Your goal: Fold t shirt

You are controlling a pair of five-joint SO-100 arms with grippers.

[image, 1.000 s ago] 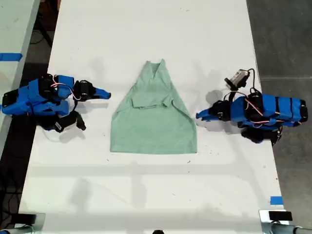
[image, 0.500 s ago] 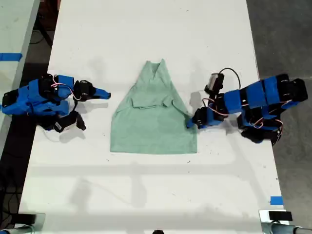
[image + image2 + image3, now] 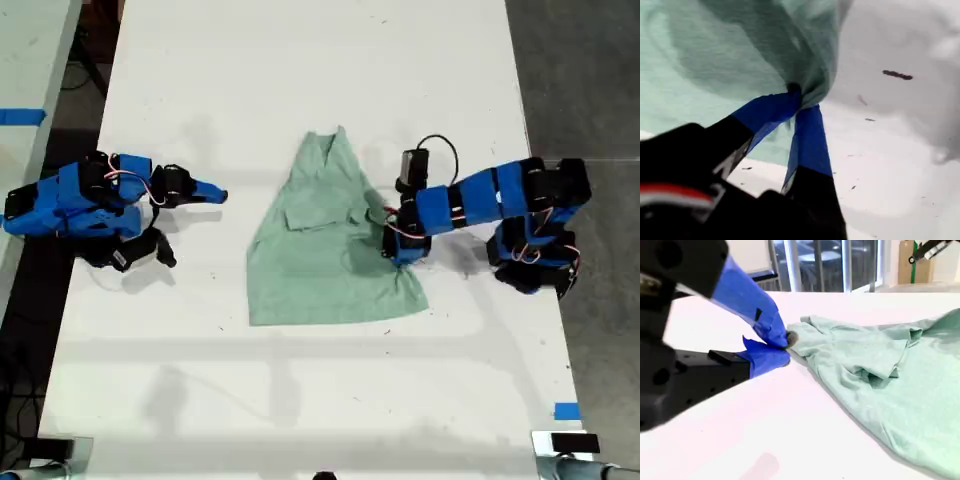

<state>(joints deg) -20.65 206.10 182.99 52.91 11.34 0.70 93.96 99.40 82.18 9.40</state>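
Fingers (image 3: 810, 140) of my first gripper (image 3: 800, 102) clamped tight on a bunched fold of the t shirt (image 3: 715, 60), tips meeting with cloth squeezed between them. Seems to be a pinch taken at the side edge so that half of the garment can be carried over the other half. Reaches in from the exterior view's right, with my first gripper (image 3: 388, 245) low over the cloth at the shirt's side seam.

Lies mid-table (image 3: 300, 60), that t shirt (image 3: 320, 260), V-neck (image 3: 328, 145) pointing toward the exterior view's top and hem (image 3: 330, 315) toward its bottom. Shows 2 sleeves (image 3: 325, 212) folded in across the chest. Looks skewed and puckered near the pinch, probably from the tug of the grasp.

Rests at the exterior view's left, my second gripper (image 3: 212, 192), well apart from the fabric and touching nothing. Shows its 2 blue tips pressed together on nothing in its own wrist view (image 3: 782, 347), with the t shirt (image 3: 880, 370) spread beyond them. Probably waits there to keep clear of the fold, or to pin the far side later.

Calls next, by this reading, for a lift and a sweep across toward the exterior view's left. Risks dragging the whole shirt along instead of folding it, since nothing holds the opposite edge down.
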